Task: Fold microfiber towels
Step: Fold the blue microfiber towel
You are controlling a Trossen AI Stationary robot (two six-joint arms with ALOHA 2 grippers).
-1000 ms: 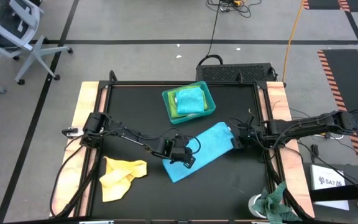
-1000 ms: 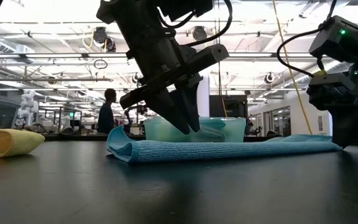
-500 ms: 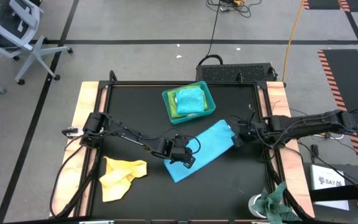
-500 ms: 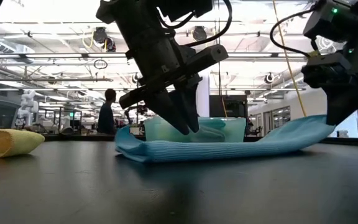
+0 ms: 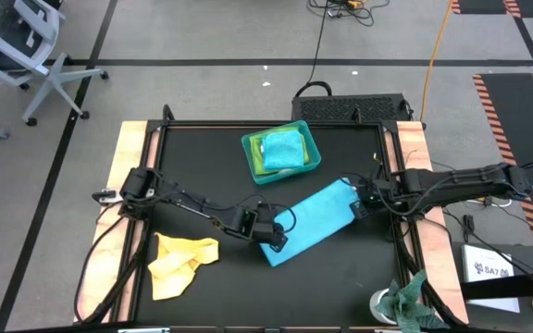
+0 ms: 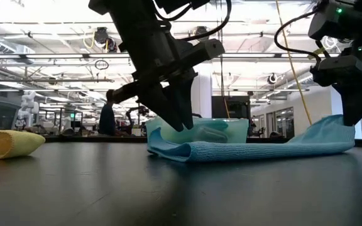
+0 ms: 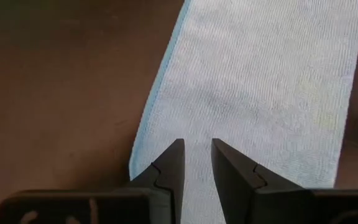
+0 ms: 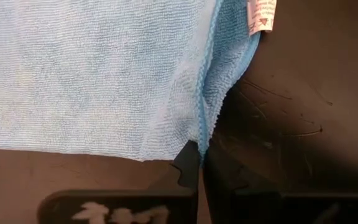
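A light blue towel [image 5: 311, 220], folded into a long strip, lies slantwise on the black table. My right gripper [image 5: 360, 205] is shut on its far-right end. My left gripper [image 5: 271, 239] stands over its near-left end, pointing steeply down. In the left wrist view its fingers [image 7: 169, 171] are a little apart and flat towel [image 7: 260, 81] shows between them. I cannot tell whether they touch it. A crumpled yellow towel [image 5: 179, 264] lies near the table's left front corner. My right gripper pinches the blue towel's hemmed edge [image 8: 201, 127] at its far-right end between the two shut fingers, where two layers meet. The fingers come steeply from above. That end [image 6: 332, 129] is raised off the table, and the rest of the strip [image 6: 244, 150] lies on it.
A teal tray [image 5: 248, 159] at the table's far middle holds folded green and turquoise towels [image 5: 283, 148]. A mottled green-and-white rag [image 5: 405, 298] lies off the table's right front corner. A person stands in the room beyond the table [image 6: 109, 110].
My right gripper has risen and drawn back toward the table's right edge, lifting the blue towel's right end. The whole strip has slid rightward along the table under my left gripper. Its near-left end now lies close to that gripper.
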